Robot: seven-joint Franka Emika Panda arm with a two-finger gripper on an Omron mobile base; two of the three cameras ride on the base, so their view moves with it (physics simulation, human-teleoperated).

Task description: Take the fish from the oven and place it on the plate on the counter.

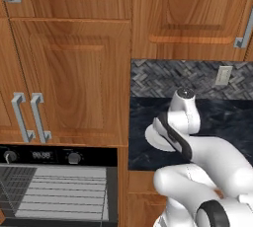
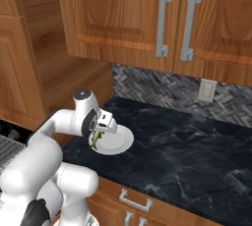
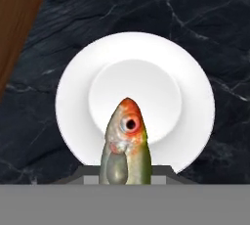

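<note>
one fish [image 3: 126, 146], one plate [image 3: 135, 102], one counter [image 2: 197, 146]

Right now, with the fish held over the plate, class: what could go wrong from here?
1. The gripper holds the fish tail-down; let go from there, it might topple and slide off the plate.
2. In the right base view the fish hangs near the plate's left rim, by the counter edge, so it may miss.

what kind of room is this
A rendered home kitchen, most likely: a built-in black oven with wire racks, wooden cabinets over a dark stone counter, and a white plate below a held fish.
</note>
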